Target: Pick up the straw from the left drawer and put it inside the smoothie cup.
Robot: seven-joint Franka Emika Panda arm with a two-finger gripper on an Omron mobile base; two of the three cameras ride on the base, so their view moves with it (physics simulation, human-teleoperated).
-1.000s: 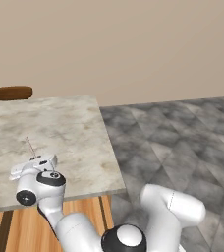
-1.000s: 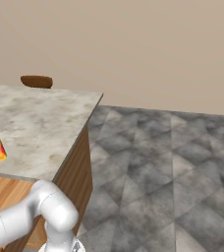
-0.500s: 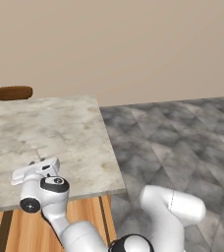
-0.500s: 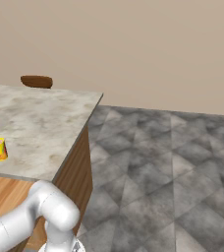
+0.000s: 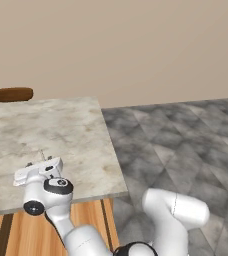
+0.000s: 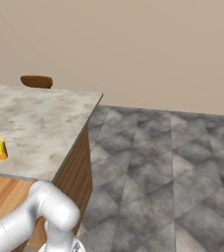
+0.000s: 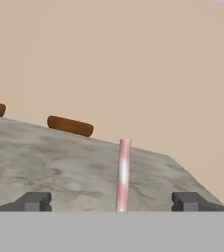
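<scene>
At the near edge of the marble counter [image 6: 45, 123], the gripper [image 7: 112, 202] is standing with its 2 fingertips [image 7: 35, 201] wide apart, the straw [image 7: 123, 173] rising upright and untouched between them. The straw is apparently sitting in the smoothie cup [image 6: 0, 149], near the counter's left front, above the left drawer [image 5: 26, 235]. Judging from this, the arm is best lifting away straight, avoiding knocking the straw, while 2 brown bar stools are standing far behind.
</scene>
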